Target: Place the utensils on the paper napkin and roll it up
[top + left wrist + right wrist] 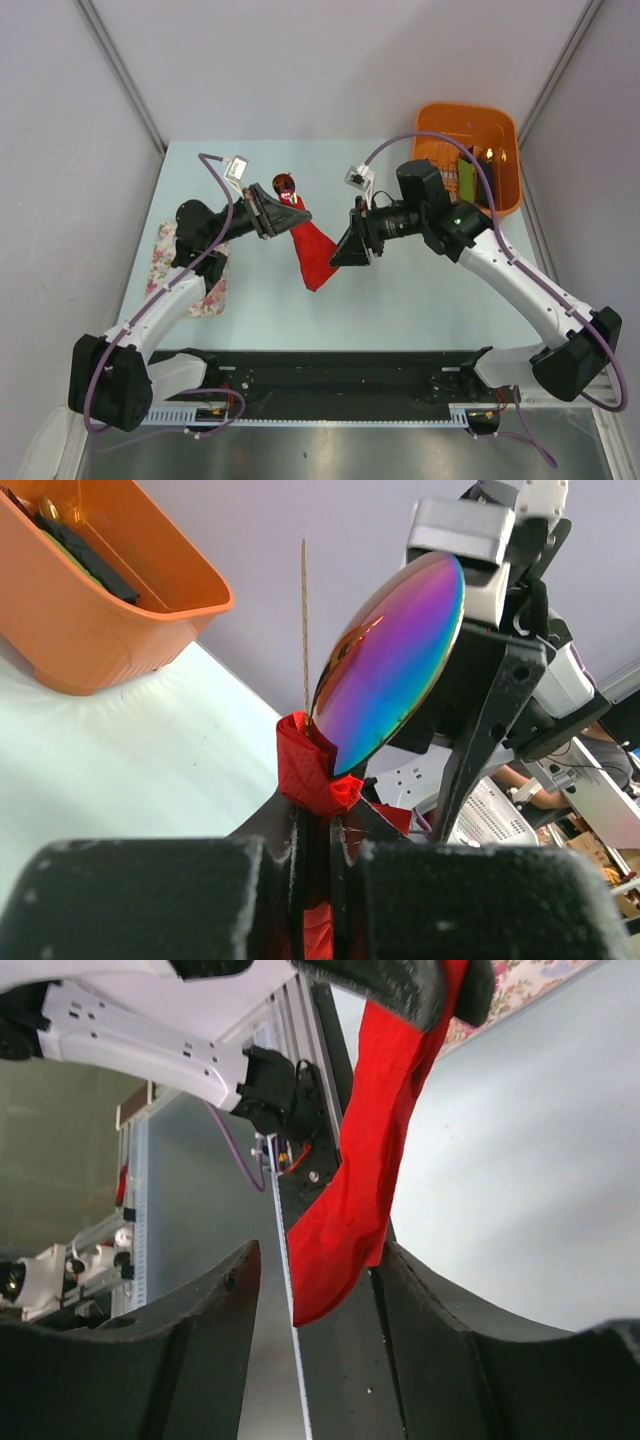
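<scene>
The paper napkin (312,250) is a red sheet, gathered at its upper end and hanging as a wide flap below, held in the air over the table's middle. My left gripper (273,213) is shut on its upper end (315,770). From that end a shiny, rainbow-tinted spoon bowl (395,670) and the thin edge of another utensil (305,620) stick out; in the top view the bowl (285,183) looks dark red. The handles are hidden inside the napkin. My right gripper (347,248) stands open around the napkin's loose lower end (355,1210), which hangs between the fingers (455,1345), close to the right-hand one.
An orange basket (500,125) with green and black oblong items stands at the back right, behind my right arm. A white floral cloth (172,262) lies at the left under my left arm. A black rail (320,385) runs along the near edge.
</scene>
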